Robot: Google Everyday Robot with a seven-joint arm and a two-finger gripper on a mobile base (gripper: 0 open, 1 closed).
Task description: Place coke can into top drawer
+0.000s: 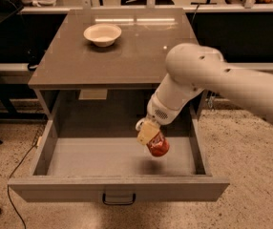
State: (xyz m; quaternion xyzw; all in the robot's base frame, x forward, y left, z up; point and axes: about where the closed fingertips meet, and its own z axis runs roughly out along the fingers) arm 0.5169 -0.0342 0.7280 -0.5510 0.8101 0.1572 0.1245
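Note:
The top drawer (pixel 117 187) of the grey cabinet is pulled fully open, its dark handle at the front centre and its floor bare. My gripper (pixel 149 134) hangs over the drawer's right half, shut on the red coke can (pixel 158 145). The can is tilted and held a little above the drawer floor, where it casts a shadow. The white arm reaches in from the upper right.
A white bowl (pixel 102 34) sits on the cabinet top (pixel 141 56) at the back left. Shoes show at the left edge on the speckled floor. Dark furniture and a white bag stand behind the cabinet. A cable runs along the floor at the left.

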